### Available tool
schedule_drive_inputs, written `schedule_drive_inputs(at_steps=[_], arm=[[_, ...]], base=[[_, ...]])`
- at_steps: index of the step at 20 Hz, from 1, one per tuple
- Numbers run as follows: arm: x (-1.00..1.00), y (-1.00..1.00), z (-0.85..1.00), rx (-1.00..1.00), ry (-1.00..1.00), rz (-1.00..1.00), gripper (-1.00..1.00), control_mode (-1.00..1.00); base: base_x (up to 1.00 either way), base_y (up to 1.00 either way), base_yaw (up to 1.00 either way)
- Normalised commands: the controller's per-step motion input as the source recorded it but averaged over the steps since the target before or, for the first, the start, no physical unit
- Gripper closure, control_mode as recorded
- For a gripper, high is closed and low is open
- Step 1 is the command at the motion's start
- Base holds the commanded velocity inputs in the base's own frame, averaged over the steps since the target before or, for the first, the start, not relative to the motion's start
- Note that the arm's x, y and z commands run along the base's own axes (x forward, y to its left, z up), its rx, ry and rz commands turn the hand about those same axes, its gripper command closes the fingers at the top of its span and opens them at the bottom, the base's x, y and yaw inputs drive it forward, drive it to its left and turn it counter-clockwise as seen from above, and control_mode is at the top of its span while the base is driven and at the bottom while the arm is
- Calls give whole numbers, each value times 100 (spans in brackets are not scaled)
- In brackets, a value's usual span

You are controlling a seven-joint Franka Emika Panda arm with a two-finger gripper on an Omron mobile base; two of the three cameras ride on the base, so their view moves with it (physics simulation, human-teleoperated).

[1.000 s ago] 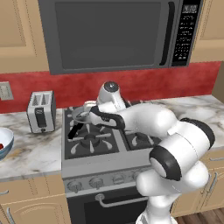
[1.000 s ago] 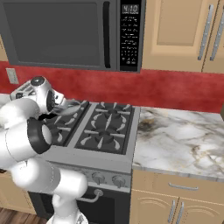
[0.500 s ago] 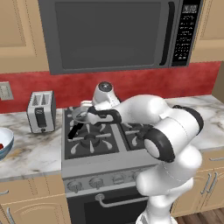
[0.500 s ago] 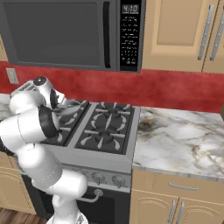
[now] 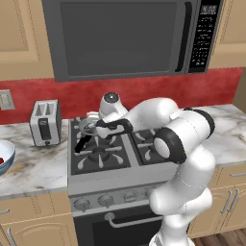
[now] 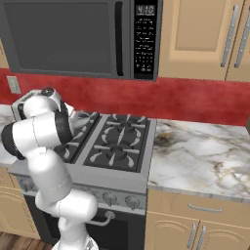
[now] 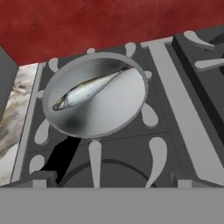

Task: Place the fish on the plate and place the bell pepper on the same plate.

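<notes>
A slender silver-grey fish [image 7: 89, 88] lies slantwise inside the grey frying pan [image 7: 114, 114] on the stove's back left burner. The pan's black handle [image 7: 64, 158] points toward the stove's front. My gripper [image 5: 100, 128] hovers just above and in front of the pan [image 5: 88, 124], open and holding nothing. At the far left of the counter a blue-tinted bowl [image 5: 6, 153] holds a small red thing [image 5: 2, 161], which looks like the bell pepper. The plate is out of view.
A silver toaster [image 5: 45, 122] stands on the marble counter left of the stove [image 5: 101, 158]. A microwave [image 5: 125, 36] hangs low over the burners. The red back wall [image 7: 87, 22] is close behind the pan. Marble counter [image 6: 205, 156] stretches right of the stove.
My hand has drifted slightly left over the pan while the elbow folded in toward the base. The jaws stay open; the fish and pan have not moved.
</notes>
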Motion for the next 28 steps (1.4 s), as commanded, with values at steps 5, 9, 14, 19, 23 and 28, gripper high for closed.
schedule_drive_inputs(at_steps=[5, 9, 14, 19, 23, 28], arm=[[32, 3, -9, 2, 0, 0, -100, -100], [32, 0, 0, 7, 10, 0, -100, -100], [32, 4, -13, 5, 14, 0, -100, -100], [34, 6, -12, 1, 5, 0, -100, -100], [27, 11, -14, 0, 0, 0, -100, -100], [26, 14, -16, 0, 0, 0, -100, -100]], base=[[0, 0, 0], [0, 0, 0], [0, 0, 0], [0, 0, 0], [0, 0, 0], [0, 0, 0]])
